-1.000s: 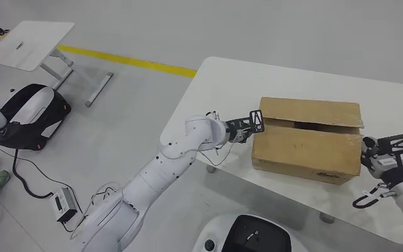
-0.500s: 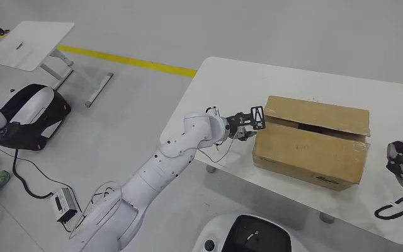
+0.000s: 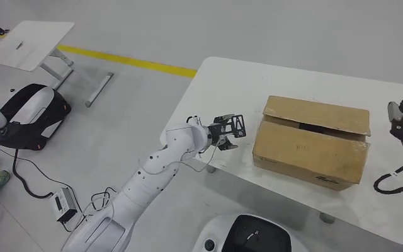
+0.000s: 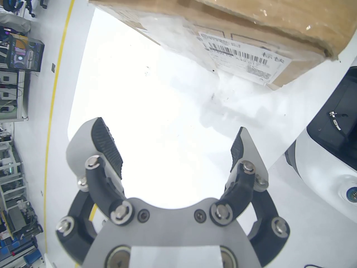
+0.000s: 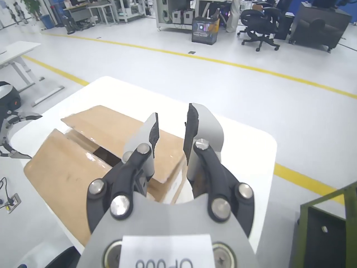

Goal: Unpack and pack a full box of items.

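A brown cardboard box (image 3: 312,142) lies on the white table (image 3: 252,82), its top flaps nearly shut with a dark slit (image 5: 104,154) between them. A printed label (image 4: 239,57) is stuck on its left end. My left gripper (image 3: 233,126) hovers over the table's left part, a short way off that end of the box (image 4: 223,15). It (image 4: 171,129) is open and holds nothing. My right gripper (image 5: 173,118) hangs to the right of the box (image 5: 83,152), its fingers a narrow gap apart and empty. The right arm (image 3: 395,116) sits at the far right edge.
The table's rounded left edge (image 3: 179,116) lies just behind the left gripper. On the floor to the left are a small white table (image 3: 34,41) and a black-and-white machine (image 3: 31,116). A green-framed cart (image 5: 329,219) stands beside the table's right side.
My left gripper drew back from the box's left end toward the table's left edge. The right arm rose higher. The box shifted slightly right.
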